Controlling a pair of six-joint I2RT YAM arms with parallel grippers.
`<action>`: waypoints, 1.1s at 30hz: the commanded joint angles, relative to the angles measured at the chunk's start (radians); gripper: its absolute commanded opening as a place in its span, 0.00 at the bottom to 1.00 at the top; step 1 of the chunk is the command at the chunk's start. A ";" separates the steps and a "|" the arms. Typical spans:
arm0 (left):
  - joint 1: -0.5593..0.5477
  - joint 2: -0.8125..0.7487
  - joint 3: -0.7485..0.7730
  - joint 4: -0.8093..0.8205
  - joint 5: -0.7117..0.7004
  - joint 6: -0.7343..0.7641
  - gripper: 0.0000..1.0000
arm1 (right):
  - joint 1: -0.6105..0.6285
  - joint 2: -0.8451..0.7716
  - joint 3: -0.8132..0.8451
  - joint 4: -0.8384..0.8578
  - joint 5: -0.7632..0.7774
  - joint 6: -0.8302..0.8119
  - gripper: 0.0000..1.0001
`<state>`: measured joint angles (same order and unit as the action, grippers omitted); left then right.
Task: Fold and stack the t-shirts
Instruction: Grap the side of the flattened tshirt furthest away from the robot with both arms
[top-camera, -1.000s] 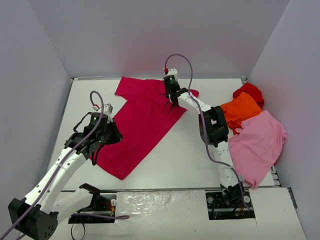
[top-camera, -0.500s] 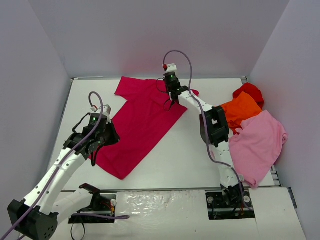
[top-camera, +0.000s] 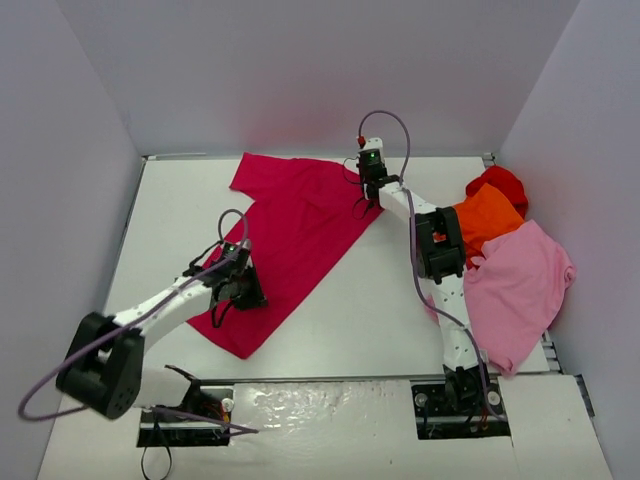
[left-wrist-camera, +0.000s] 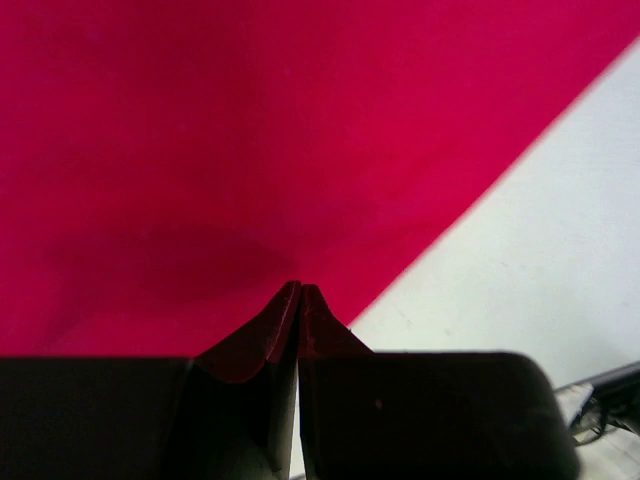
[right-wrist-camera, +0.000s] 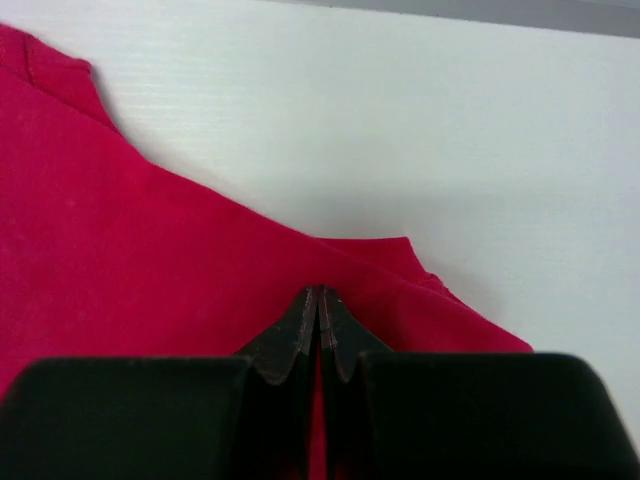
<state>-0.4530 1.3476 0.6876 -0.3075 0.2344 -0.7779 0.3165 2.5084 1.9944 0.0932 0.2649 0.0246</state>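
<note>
White surface (top-camera: 380, 320), walled on three sides, carrying four shirts.

Item 1, crimson-magenta t-shirt (top-camera: 290, 225): spread flat and slantwise across the middle of the surface. Shoulders toward the far wall, one hem corner toward the near edge. Single layer, few creases.

Item 2, left hand (top-camera: 228, 300): down over the lower left part of the crimson-magenta t-shirt, near the hem. Jaws pressed fully together. Fingertips (left-wrist-camera: 270, 335) right at the cloth, with a dark shadow just ahead of them. Straight edge of the shirt running diagonally to their right, bare surface beyond it. Cannot tell whether any fabric is nipped between the tips.

Item 3, right hand (top-camera: 360, 208): down at the far right corner of the same shirt, by the sleeve. Jaws likewise closed tight. Fingertips (right-wrist-camera: 340, 330) on the cloth just behind the sleeve's edge, white surface beyond. Again unclear whether a pinch of cloth is caught.

Items 4 to 6, loose heap at the right side, well apart from item 1: red t-shirt (top-camera: 500, 183) farthest back, orange t-shirt (top-camera: 485, 225) against it, light pink t-shirt (top-camera: 515, 280) nearest and largest in view. All crumpled, touching one another.
</note>
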 joint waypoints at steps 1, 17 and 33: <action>-0.014 0.140 0.127 0.126 0.052 -0.035 0.00 | 0.013 -0.134 -0.075 0.017 0.027 -0.007 0.00; 0.070 0.221 0.302 -0.201 -0.116 0.165 0.00 | 0.015 -0.495 -0.484 -0.201 0.322 0.080 0.00; 0.128 -0.166 0.372 -0.375 -0.196 0.157 0.00 | 0.094 -0.437 -0.307 -0.222 0.090 0.140 0.00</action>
<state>-0.3325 1.2509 1.0470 -0.6517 0.0368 -0.6132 0.4081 1.9644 1.5373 -0.1874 0.4053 0.1788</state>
